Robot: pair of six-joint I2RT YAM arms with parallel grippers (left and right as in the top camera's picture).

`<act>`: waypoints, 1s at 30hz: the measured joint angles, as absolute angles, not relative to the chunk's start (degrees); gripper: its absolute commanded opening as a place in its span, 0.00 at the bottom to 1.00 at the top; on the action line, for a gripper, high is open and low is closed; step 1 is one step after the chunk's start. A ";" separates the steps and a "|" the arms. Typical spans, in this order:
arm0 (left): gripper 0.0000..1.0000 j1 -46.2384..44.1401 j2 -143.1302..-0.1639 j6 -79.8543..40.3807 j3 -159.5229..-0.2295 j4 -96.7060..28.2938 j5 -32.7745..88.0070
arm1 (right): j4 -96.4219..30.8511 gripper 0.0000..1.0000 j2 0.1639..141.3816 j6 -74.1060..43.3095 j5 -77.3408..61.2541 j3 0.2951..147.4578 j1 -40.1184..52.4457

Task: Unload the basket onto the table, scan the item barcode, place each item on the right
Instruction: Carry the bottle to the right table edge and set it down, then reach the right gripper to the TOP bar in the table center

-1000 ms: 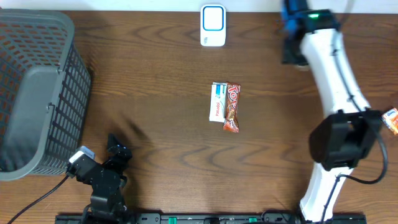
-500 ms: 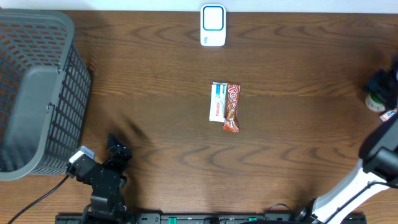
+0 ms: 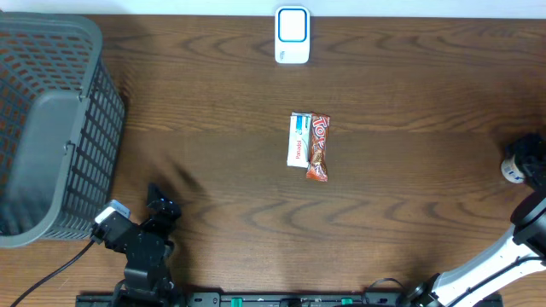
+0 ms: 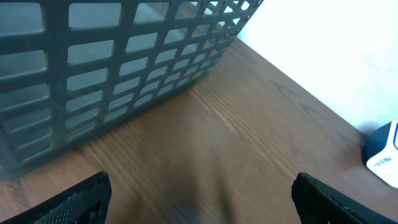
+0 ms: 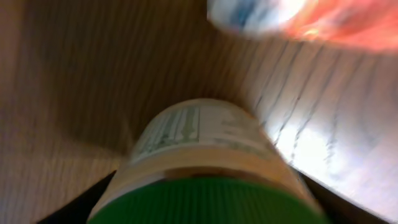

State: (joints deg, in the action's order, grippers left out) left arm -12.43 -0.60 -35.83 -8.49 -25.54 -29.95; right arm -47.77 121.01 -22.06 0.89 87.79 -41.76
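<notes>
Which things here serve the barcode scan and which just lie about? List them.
Job: scanner; green-lidded bottle; probably snack bar and white packet, as items to scan.
Lying about: grey basket; blurred orange wrapper.

Dark wood-grain table (image 3: 409, 213), white surround (image 4: 336, 43) beyond its edge.

the table (image 3: 409, 170) is dark brown with wavy wood grain. at the left of the overhead frame, the basket (image 3: 102, 119) is grey, its wall a square lattice. top centre, the scanner (image 3: 292, 34) is white with a blue-rimmed face. mid-frame lie an orange-red snack bar (image 3: 317, 149) with white lettering and a white packet (image 3: 298, 141) with a teal band. filling the lower right wrist frame, the bottle (image 5: 205, 143) has a white label and green cap.
</notes>
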 measured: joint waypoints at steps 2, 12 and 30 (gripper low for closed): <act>0.93 -12.43 -0.58 -35.83 -8.49 -25.54 -29.95 | -47.92 0.99 121.01 -22.02 -0.40 87.79 -41.78; 0.93 -12.43 -0.58 -35.83 -8.49 -25.54 -29.95 | -62.78 0.99 121.01 -21.98 -7.33 101.30 -41.76; 0.94 -12.43 -0.60 -35.83 -8.51 -25.54 -29.98 | -86.15 0.96 110.98 -26.09 -5.93 127.35 -21.47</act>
State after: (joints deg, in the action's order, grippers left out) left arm -12.43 -0.60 -35.83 -8.51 -25.54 -29.98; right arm -86.15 110.98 -26.09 -5.93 127.35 -21.47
